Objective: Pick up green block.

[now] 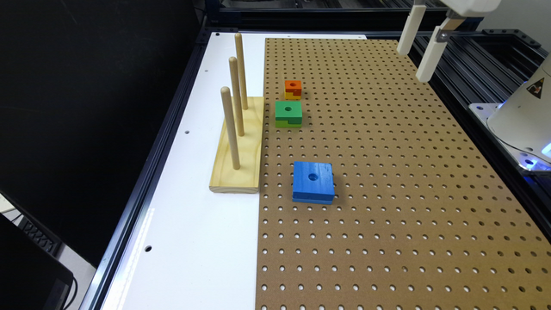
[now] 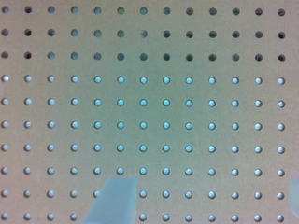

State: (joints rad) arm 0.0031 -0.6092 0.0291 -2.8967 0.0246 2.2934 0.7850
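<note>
Tool hangs high over the pegboard's far edge, at the exterior view's right, fingers spread wide, holding nothing. Wrist view: bare pegboard between the fingertips. Green block sits flat, hole up, just beside the peg stand, between orange block and blue block. Neighbours apart, so probably room for a top-down grasp.

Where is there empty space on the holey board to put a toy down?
Lots of bare pegboard lies on the exterior view's right of the blue block, and all along its near end. It is crowded by the peg stand, where the green block and orange block sit close together.
</note>
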